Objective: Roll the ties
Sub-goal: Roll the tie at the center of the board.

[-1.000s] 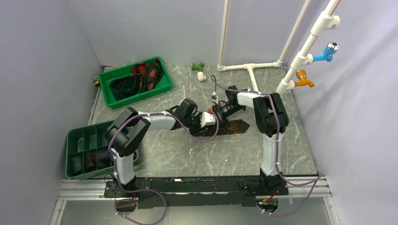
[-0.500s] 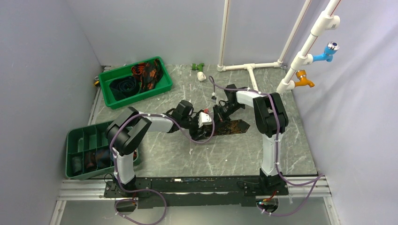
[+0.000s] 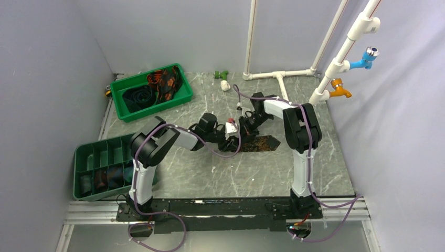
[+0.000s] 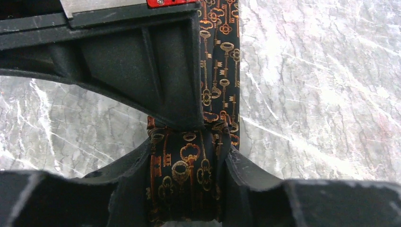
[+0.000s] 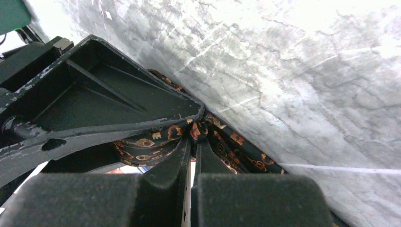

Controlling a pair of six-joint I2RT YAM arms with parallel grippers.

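1. Our left gripper (image 4: 187,146) is clamped on the rolled part of the tie (image 4: 220,56), with the dark roll and its orange key print sitting between its fingers.
2. Ahead of those fingers, the unrolled tail lies flat on the table (image 4: 321,94).
3. Our right gripper (image 5: 191,142) is closed and pinches a fold of cloth at the roll's edge, right against the left finger.
4. We judge the rolling to be partway done, since some length is not yet wound.
5. Next we need another turn of the roll without losing tension, then a fresh grip.
6. We can read no brand or writing. The key print is only a pattern.
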